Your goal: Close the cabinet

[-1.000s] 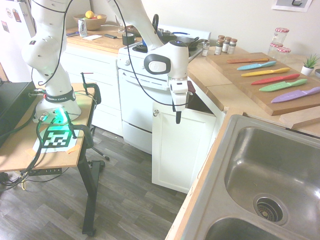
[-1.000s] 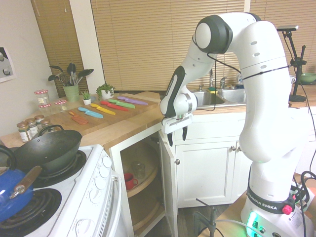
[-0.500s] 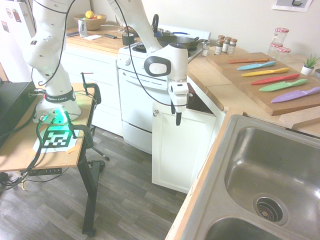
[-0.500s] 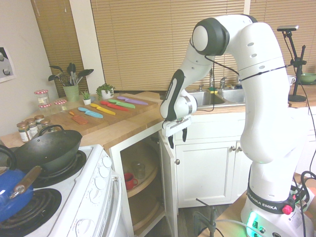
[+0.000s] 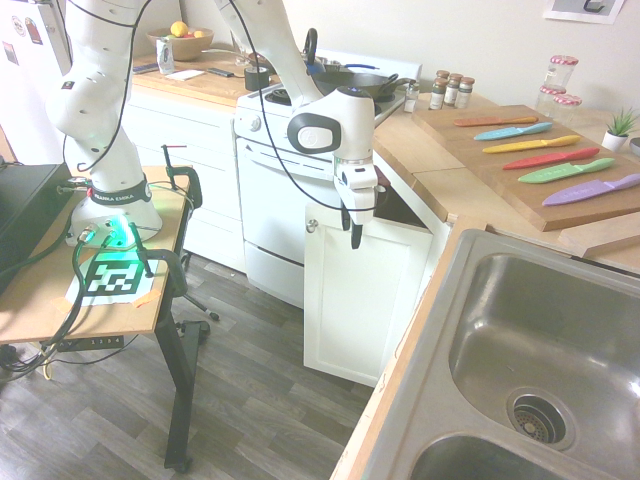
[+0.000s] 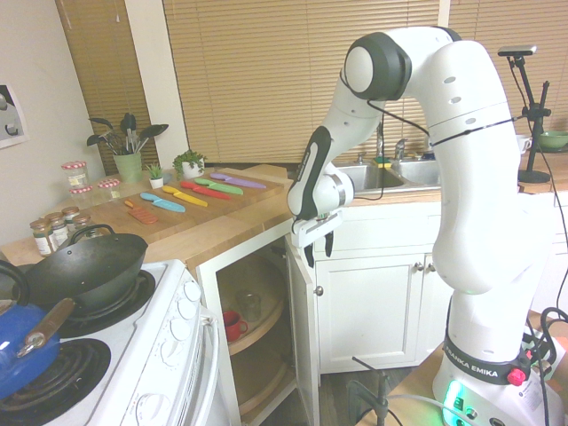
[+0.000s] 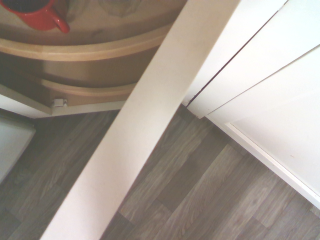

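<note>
The cabinet (image 5: 365, 295) is a white base unit between the oven and the sink counter. Its narrow door (image 6: 302, 346) stands ajar, with a small silver knob (image 5: 312, 226) near the top corner. My gripper (image 6: 318, 250) points down at the door's top edge, on the door's outer side, and whether it touches is unclear. Its fingers (image 6: 309, 256) stand apart with nothing between them. In the wrist view the door's top edge (image 7: 145, 115) runs across the picture, with round shelves and a red cup (image 7: 37, 12) behind it.
The white oven (image 5: 275, 200) stands next to the door on the knob side. A cutting board with several coloured knives (image 5: 545, 160) lies on the wooden counter above. The steel sink (image 5: 540, 370) is nearby. Wood floor (image 5: 270, 400) lies in front.
The gripper has hardly moved and its fingers have drawn in a little. The door looks about where it was.
</note>
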Controlling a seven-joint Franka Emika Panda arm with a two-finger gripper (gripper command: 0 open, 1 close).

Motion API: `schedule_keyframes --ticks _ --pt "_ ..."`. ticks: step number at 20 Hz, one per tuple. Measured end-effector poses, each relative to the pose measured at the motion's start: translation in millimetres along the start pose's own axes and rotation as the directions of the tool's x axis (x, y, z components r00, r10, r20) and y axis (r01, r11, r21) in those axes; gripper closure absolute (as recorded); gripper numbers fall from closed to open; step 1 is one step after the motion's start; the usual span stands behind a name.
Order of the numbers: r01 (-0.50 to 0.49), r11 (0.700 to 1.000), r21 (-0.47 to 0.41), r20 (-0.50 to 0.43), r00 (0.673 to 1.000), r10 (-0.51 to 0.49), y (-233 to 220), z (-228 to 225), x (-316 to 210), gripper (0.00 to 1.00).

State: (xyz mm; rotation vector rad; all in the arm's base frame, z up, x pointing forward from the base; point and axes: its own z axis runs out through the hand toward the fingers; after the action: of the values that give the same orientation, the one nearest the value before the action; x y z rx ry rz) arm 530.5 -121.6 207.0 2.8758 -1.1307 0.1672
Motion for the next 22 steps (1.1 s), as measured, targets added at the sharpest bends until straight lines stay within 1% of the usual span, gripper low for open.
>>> schedule_keyframes --ticks 18,22 --pt "0.066 0.998 -0.016 -0.040 0.997 -0.067 -6 10 -11 1.00" --pt "0.106 0.994 -0.030 -0.061 0.992 -0.108 -7 11 -15 1.00"
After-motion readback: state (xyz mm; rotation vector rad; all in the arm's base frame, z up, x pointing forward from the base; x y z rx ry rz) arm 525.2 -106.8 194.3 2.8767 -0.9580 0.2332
